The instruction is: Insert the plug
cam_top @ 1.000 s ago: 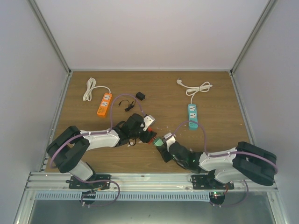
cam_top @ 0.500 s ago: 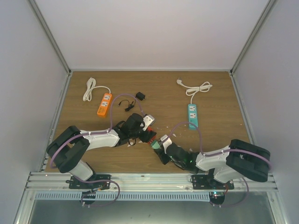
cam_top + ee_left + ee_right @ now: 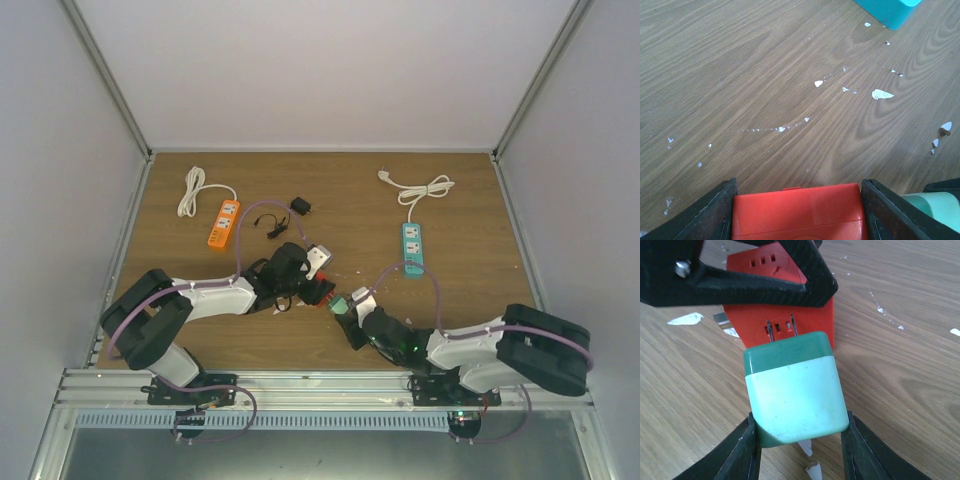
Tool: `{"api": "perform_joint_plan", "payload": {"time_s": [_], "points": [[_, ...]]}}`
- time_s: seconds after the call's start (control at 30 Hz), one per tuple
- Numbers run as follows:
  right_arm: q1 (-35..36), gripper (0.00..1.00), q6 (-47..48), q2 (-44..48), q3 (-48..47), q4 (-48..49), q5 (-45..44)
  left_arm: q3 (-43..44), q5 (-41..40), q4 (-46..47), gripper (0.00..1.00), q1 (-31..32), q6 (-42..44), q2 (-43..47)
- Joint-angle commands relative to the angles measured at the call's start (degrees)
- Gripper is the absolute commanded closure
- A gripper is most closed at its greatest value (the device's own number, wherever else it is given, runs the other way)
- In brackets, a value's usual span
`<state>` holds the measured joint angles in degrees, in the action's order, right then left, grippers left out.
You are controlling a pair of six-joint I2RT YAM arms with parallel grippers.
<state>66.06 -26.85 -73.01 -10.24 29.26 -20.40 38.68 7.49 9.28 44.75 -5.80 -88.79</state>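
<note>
Two metal prongs (image 3: 794, 326) may miss and bend: right gripper (image 3: 799, 442) squeezes the tilted green plastic plug (image 3: 795, 390), left gripper (image 3: 797, 215) squeezes the red plastic socket box (image 3: 815, 325).

Left wrist view: red socket (image 3: 797, 212) cut by bottom edge, teal strip (image 3: 887, 10) by top edge. Right wrist view: left finger (image 3: 755, 280) hides socket's top; prong depth of plug (image 3: 795, 390) unclear.

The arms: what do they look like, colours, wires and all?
The left arm and right arm match: pale grey-white tubes between chunky black joints. A thin purple cable loops loosely along each one. The fingers are flat black plates with a woven carbon-fibre sheen, and one carries a silver screw. No markings are readable.
</note>
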Motion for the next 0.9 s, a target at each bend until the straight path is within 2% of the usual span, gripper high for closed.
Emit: {"api": "perform_joint_plan", "payload": {"time_s": [0.0,0.37,0.87], "points": [[0.21,0.99,-0.78,-4.0,0.46,5.46,-2.74,-0.04,0.34,-0.18,0.5,-0.18,-0.81,0.18],[0.62,0.99,0.83,-4.55,1.78,9.82,-1.26,0.25,0.74,-0.02,0.51,-0.54,-0.63,-0.93],[1.35,1.0,1.98,-8.88,-1.58,8.41,-0.69,0.02,1.61,0.29,0.51,-0.54,-0.64,-0.5]]}}
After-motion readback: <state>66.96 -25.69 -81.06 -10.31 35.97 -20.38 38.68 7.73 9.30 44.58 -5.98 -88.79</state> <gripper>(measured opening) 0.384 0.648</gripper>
